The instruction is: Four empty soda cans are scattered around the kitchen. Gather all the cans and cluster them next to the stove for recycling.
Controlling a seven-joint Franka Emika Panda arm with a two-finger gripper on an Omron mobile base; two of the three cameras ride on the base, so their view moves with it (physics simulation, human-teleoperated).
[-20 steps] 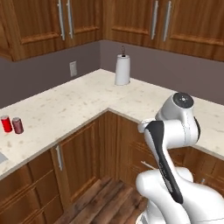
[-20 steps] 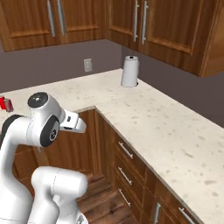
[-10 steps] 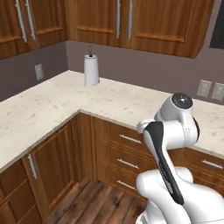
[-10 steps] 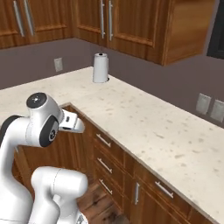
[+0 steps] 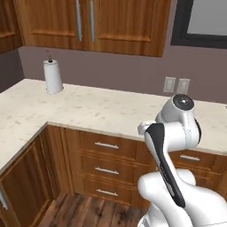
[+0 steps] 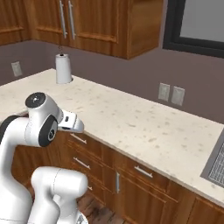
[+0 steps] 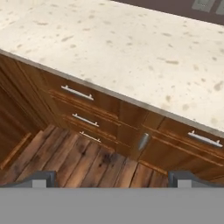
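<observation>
Left base view: one paper-towel roll (image 5: 53,76)

Your worktop (image 5: 102,111) lies bare and passable ahead; the paper towel roll (image 5: 53,76) stands in the far corner, with wall cabinets (image 5: 95,24) overhanging above.

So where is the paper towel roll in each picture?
Left base view: the paper towel roll stands at the upper left, on the counter's far corner against the wall.
Right base view: it stands at the upper left too, further in from the edge.
Hand view: I cannot find it among the counter and drawers there.
Shared landmark: the pair of wall outlets, to the roll's right.
</observation>
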